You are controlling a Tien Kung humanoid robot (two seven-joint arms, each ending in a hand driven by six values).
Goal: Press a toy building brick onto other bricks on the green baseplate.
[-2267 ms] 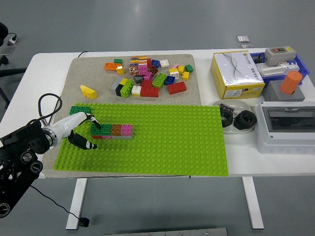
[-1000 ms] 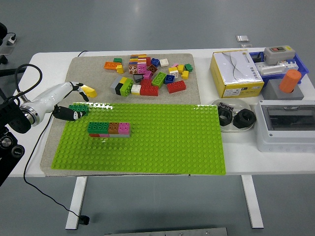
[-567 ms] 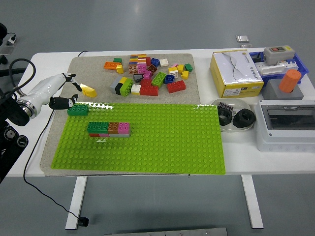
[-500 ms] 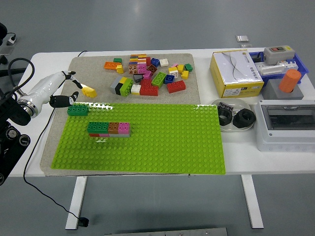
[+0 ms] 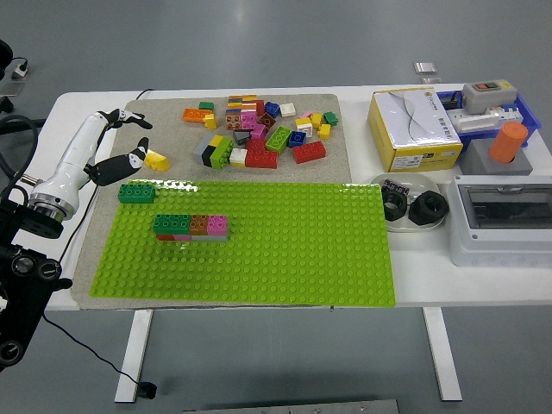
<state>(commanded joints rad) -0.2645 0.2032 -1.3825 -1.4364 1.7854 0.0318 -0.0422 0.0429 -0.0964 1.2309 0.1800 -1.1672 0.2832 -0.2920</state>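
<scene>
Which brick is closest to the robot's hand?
The yellow brick lying alone on the mat, just right of the left hand. The green brick at the baseplate's corner is a bit farther, and the pile is farther still.

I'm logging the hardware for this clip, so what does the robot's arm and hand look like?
Only the left arm shows: black jointed segments with round fittings and a black cable looping beside it. The left hand has a glossy white shell, a silver wrist collar and slim fingers with black tips.

Left arm [image 5: 26,259] cut off at left edge. Blue tray [image 5: 517,116] near right edge. Loose brick pile [image 5: 259,129]: lower bricks partly hidden.
</scene>
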